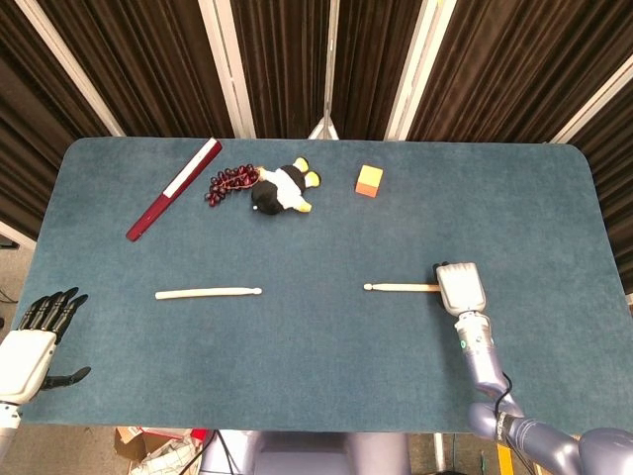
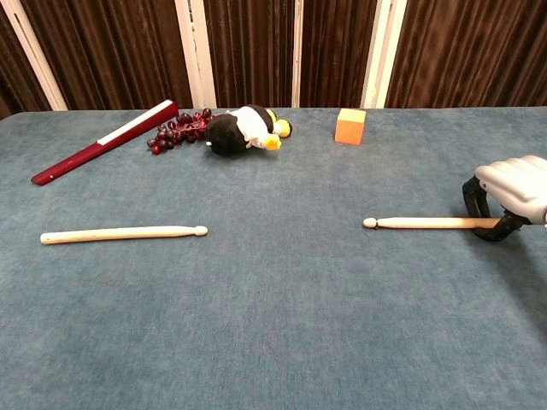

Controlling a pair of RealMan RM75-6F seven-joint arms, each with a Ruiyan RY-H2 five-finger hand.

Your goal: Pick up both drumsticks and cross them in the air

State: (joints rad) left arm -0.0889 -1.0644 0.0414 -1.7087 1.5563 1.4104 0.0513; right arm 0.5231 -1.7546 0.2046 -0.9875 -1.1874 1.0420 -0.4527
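Observation:
Two pale wooden drumsticks lie on the blue table (image 1: 326, 346). The left drumstick (image 1: 208, 293) (image 2: 124, 232) lies alone at the left, tip pointing right. At the right, the right drumstick (image 1: 401, 287) (image 2: 423, 223) still rests on the cloth with its tip pointing left. My right hand (image 1: 461, 288) (image 2: 513, 195) sits over its butt end, dark fingers (image 2: 473, 203) curled around the stick from both sides. My left hand (image 1: 35, 336) hovers off the table's near-left corner, fingers spread, holding nothing, well away from the left drumstick.
At the back of the table lie a dark red folded fan (image 1: 173, 190), a bunch of dark grapes (image 1: 229, 182), a black-and-white penguin plush (image 1: 282, 188) and an orange block (image 1: 369, 181).

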